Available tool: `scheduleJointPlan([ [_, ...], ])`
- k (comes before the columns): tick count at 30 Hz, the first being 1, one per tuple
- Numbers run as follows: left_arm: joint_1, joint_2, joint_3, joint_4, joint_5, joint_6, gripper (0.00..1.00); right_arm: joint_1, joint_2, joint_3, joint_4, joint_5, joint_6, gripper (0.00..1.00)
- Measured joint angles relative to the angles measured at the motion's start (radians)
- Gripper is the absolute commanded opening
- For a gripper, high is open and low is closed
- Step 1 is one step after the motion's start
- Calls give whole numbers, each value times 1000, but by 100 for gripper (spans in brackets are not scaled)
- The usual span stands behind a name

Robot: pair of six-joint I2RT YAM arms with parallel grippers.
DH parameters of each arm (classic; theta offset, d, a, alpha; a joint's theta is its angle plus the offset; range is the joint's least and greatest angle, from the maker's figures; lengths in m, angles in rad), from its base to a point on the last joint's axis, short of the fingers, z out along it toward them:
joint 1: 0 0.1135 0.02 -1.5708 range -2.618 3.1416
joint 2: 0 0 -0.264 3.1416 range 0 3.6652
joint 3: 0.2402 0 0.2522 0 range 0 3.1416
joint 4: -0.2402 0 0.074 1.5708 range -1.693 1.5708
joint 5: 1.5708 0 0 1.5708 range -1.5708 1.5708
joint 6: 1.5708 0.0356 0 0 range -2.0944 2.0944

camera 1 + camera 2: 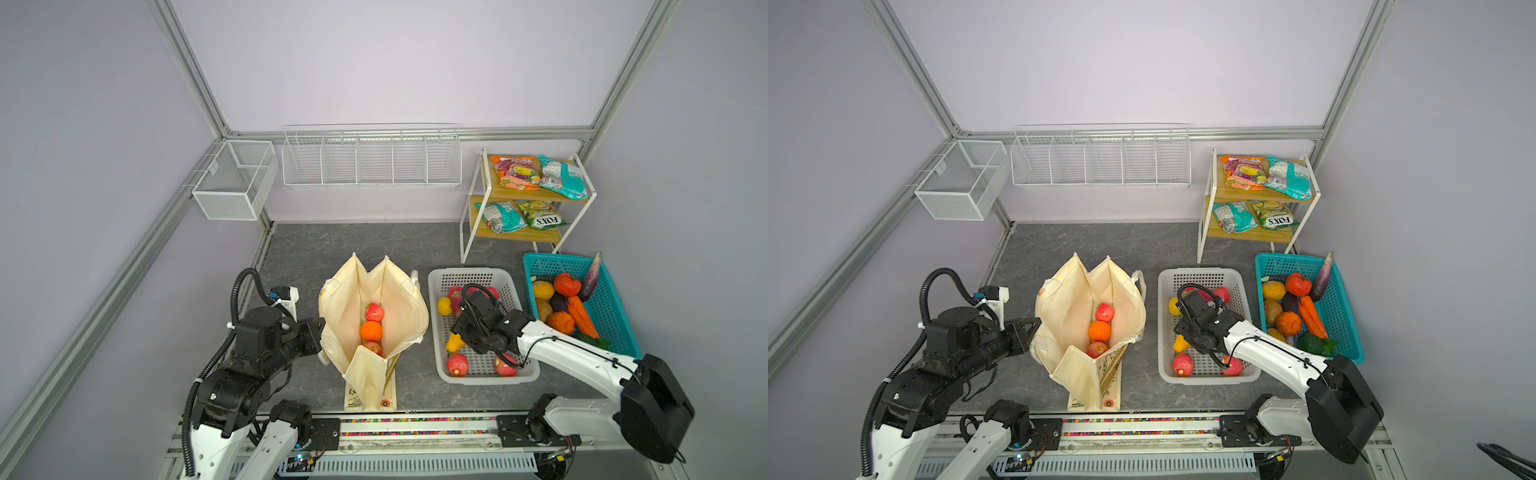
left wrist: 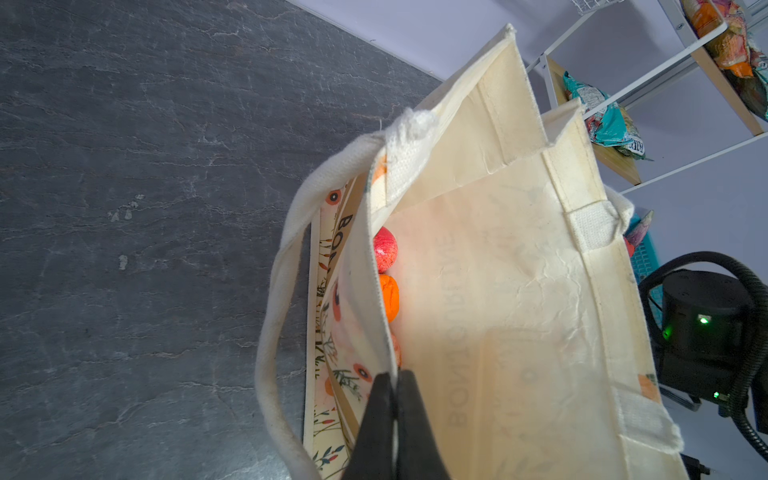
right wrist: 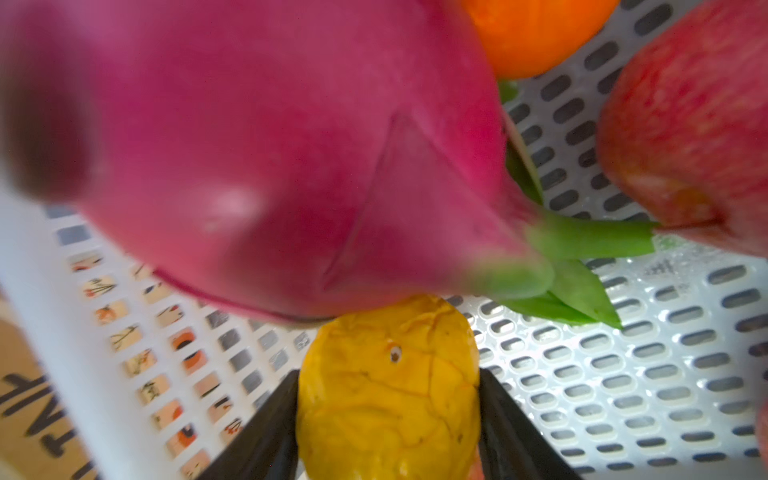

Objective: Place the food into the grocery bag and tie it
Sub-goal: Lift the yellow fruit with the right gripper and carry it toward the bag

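Your left gripper [image 2: 397, 376] is pinching rim of grocery bag [image 1: 399, 299], jaws fully together on cloth. Bag is standing open on grey table [image 1: 415, 245], between your left arm and white basket [image 1: 478, 274], with orange [image 1: 371, 331] lying inside between two apples [image 1: 374, 311]. Your right gripper [image 3: 388, 374] is sitting down in basket, about half open, fingers [image 3: 270, 436] pressing both sides of yellow fruit [image 3: 386, 415]. Pink dragon fruit [image 3: 270, 145] is crowding right behind it.

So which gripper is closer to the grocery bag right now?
Left. The left gripper is pinched shut on the rim of the grocery bag; the right gripper is apart from it, down in the white basket, fingers gripping a yellow fruit.
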Motion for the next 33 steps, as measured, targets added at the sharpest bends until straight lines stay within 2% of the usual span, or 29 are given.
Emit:
scheduleJointPlan([
  [9, 0, 0, 0, -1, 0, 0, 0, 6, -181, 57, -150, 28, -36, 61],
  [19, 0, 2, 0, -1, 0, 0, 0, 34, -350, 291, -325, 69, -120, 61],
  [27, 0, 10, 5, -2, 0, 0, 0, 99, -344, 449, -378, 79, -198, 61],
  [33, 0, 16, 12, -8, 0, 0, 0, 202, -258, 566, -372, 101, -254, 62],
])
